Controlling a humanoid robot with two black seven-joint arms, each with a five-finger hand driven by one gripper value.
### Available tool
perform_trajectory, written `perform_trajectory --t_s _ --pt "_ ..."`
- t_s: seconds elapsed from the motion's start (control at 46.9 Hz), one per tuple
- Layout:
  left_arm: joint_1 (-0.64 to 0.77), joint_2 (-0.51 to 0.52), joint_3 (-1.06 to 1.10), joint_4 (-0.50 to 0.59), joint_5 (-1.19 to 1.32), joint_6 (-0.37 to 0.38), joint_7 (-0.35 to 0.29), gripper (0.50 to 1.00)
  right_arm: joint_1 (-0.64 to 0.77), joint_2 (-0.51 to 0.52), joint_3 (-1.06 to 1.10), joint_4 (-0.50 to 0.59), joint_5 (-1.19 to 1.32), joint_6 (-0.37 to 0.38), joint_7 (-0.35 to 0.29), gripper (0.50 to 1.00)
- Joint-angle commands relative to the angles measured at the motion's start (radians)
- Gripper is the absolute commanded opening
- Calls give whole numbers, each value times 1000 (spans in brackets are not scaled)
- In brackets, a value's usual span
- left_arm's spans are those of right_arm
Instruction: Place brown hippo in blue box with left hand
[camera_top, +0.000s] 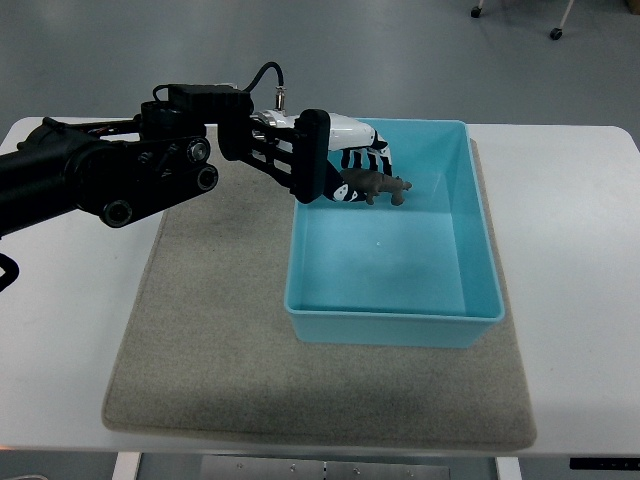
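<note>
White bench (580, 250) under grey mat (200, 340), my left hand (345, 165) gripping small brown four-legged hippo (382, 187), over blue box (400, 255).

We see even, bright overhead light across the blue box (395, 240). Soft shadow pools inside its left wall and along its near side on the grey mat (200, 350). Left of the box, the white table (60, 340) shows mild glare. Focus is sharp throughout.
</note>
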Motion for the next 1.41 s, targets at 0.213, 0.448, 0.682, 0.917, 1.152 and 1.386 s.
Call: perform_trajectory --t_s 0.213,0.448,0.682,0.917,1.152,1.386 --pt "32 0 1 -2 -17 48 -2 760 0 0 0 0 0 0 1 936" --pt "31 5 -15 -5 -43 44 -2 964 0 0 0 0 0 0 0 936" --pt "34 59 -103 -2 -235 36 0 994 0 0 0 0 0 0 1 936" --pt "35 146 -112 -2 -555 39 -5 996 0 0 0 0 0 0 0 936" --pt "80 209 -114 21 -756 37 -3 996 0 0 0 0 0 0 0 936" --pt "137 234 -114 71 -867 33 -5 996 0 0 0 0 0 0 0 936"
